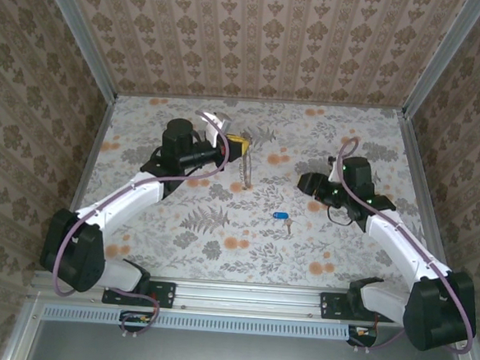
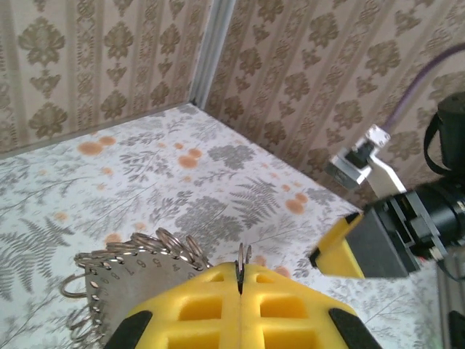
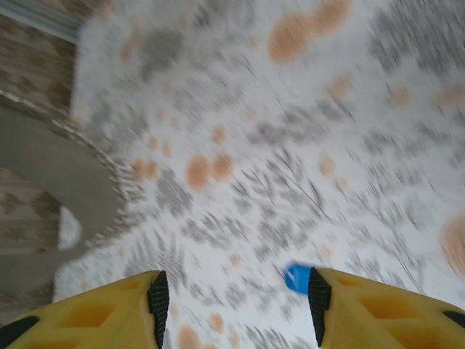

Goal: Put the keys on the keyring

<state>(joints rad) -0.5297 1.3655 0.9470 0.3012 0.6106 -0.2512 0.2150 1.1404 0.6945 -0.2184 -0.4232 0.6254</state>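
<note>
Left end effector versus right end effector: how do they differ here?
The left end effector is shut on the keyring; the right end effector stands open and empty. The keys lie close to the right one, farther from the left one. Both are yellow-fingered.

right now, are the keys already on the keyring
No, the keys lie loose on the table, well apart from the keyring pinched in the left tool.
</note>
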